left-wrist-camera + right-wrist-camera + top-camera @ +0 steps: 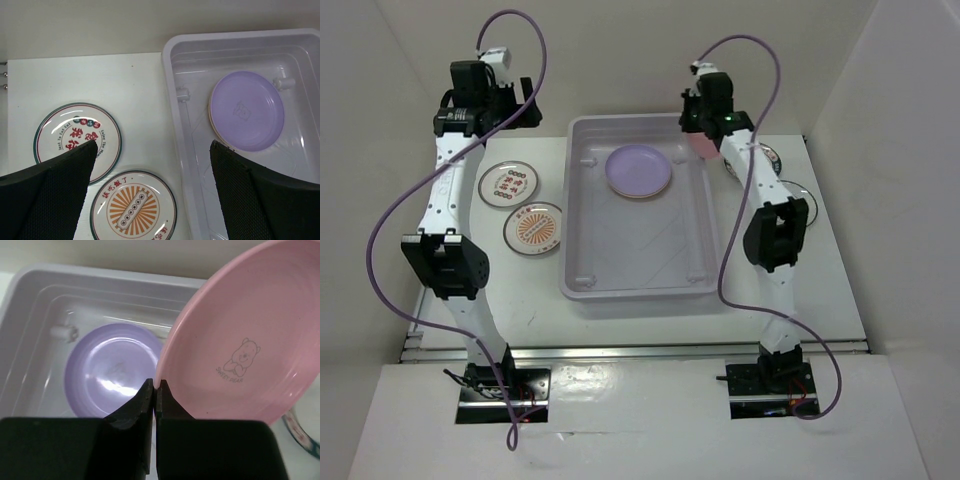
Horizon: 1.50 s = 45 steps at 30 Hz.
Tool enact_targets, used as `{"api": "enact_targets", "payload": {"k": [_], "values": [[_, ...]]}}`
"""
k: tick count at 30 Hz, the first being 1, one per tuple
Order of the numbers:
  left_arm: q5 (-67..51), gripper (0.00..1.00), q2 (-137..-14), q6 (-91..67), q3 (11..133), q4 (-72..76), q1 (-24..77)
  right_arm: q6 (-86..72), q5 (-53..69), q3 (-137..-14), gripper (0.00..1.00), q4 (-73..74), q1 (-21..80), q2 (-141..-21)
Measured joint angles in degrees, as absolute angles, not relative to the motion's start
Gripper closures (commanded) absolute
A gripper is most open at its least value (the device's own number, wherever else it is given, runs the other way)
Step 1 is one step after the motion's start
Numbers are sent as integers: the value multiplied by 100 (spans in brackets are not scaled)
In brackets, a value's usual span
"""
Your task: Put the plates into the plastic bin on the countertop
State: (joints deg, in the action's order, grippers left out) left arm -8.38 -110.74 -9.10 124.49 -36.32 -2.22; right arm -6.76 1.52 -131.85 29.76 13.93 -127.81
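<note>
Pinching the rim of a round pink plate (240,340), the right gripper (154,387) has its two black fingers pressed tight on the edge. The plate is tilted up on its side at the far right corner of the big see-through grey plastic bin (640,293). The right arm reaches forward, bent at the elbow. A round purple plate (639,171) lies flat in the bin near the far wall. The left arm is bent too. The left gripper (153,146) hangs with fingers spread wide above the white countertop (100,80), over a white plate with red marks (75,125) and a white plate with an orange sunburst (132,207), both beside the bin.
</note>
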Motion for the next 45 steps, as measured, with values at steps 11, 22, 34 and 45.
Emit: {"api": "enact_targets", "payload": {"k": [11, 22, 34, 45], "values": [[-720, 1, -10973, -910, 12219, -3905, -222, 137, 751, -13504, 100, 2178, 2742, -13325], [-513, 1, -10790, -902, 11928, -4080, -222, 250, 233, -13445, 100, 2169, 2775, -13712], [-266, 1, -10584, -902, 11611, -4198, -222, 110, 416, -13255, 100, 2165, 2838, -13922], [-64, 1, -10547, -1026, 11216, -4145, -309, 99, 847, -13155, 0, 2246, 2939, -13909]]}}
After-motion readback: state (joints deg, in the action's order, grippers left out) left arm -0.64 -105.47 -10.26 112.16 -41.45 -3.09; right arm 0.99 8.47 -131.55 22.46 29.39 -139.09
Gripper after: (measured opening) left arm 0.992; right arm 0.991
